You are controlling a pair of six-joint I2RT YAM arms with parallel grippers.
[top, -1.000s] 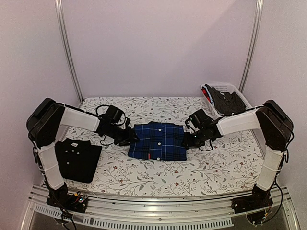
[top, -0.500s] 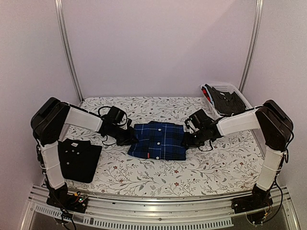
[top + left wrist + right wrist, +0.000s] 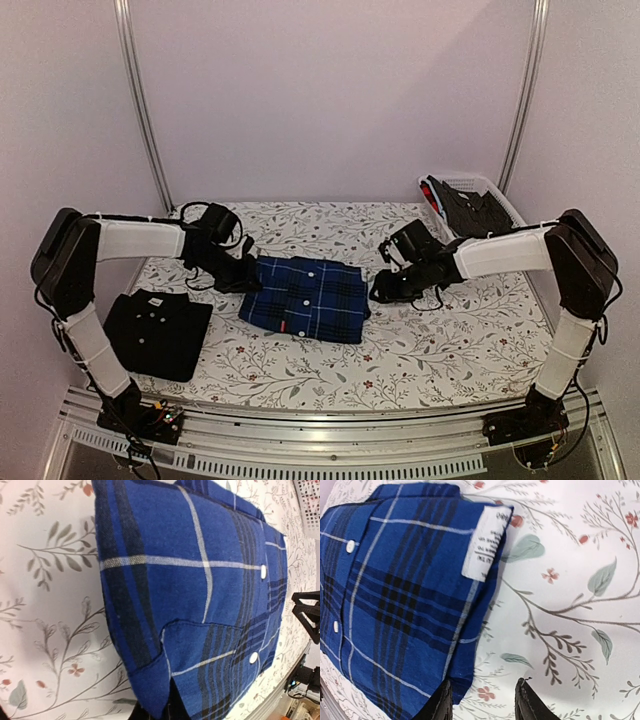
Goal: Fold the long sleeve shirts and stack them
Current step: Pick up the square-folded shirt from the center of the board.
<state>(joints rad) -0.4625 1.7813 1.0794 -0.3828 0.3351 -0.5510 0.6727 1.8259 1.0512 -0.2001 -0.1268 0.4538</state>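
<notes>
The blue plaid shirt lies folded in the middle of the table, slightly skewed. It fills the left wrist view and shows in the right wrist view with a white label. My left gripper is at the shirt's left edge, shut on the cloth; its fingers are mostly hidden under the fabric. My right gripper is low at the shirt's right edge, open, with one finger beside the cloth. The black shirt lies folded at the near left.
A white lattice basket holding dark clothes stands at the back right. The table has a floral cloth. Metal posts stand at the back corners.
The blue plaid shirt has slid left and turned a little, pulled by my left gripper. The right gripper has followed it to the left.
</notes>
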